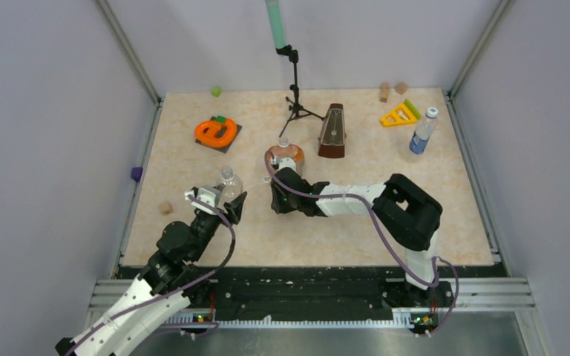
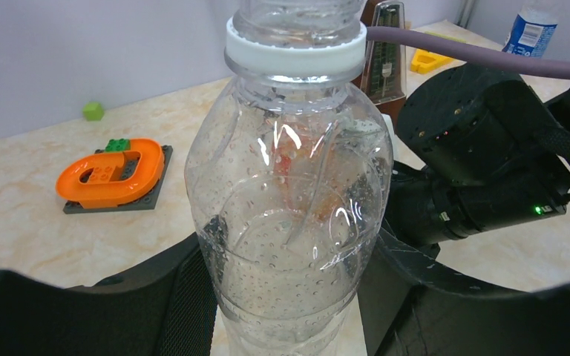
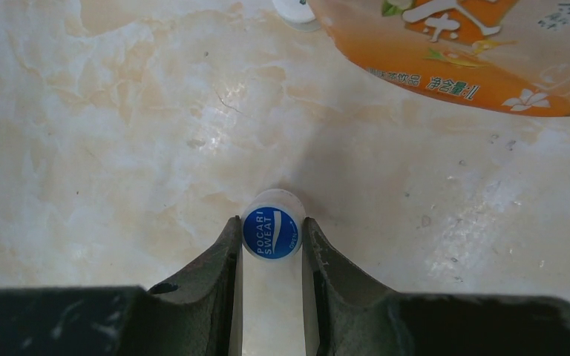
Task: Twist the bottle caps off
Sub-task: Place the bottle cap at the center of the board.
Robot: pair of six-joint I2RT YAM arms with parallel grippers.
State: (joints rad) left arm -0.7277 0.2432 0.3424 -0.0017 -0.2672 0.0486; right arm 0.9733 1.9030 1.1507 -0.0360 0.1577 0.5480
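My left gripper (image 1: 226,202) is shut on the plain clear bottle (image 1: 228,182), which is held upright in the air over the table's left-centre. In the left wrist view the bottle (image 2: 289,193) fills the space between my black fingers (image 2: 185,297); its white neck ring (image 2: 295,55) shows, but its top is cut off. My right gripper (image 1: 277,202) points down at the table, just in front of the squat orange bottle (image 1: 284,154). It is shut on a small blue cap (image 3: 271,233), pinched at the fingertips. A white cap (image 3: 297,11) lies beside the orange bottle (image 3: 475,52). The blue-label bottle (image 1: 421,133) stands at the far right.
A brown metronome (image 1: 332,131) and a small tripod stand (image 1: 295,104) are behind the orange bottle. An orange brick loop on a dark plate (image 1: 217,132) lies back left, a yellow triangle (image 1: 399,116) back right. A wooden block (image 1: 165,208) sits left of my left gripper.
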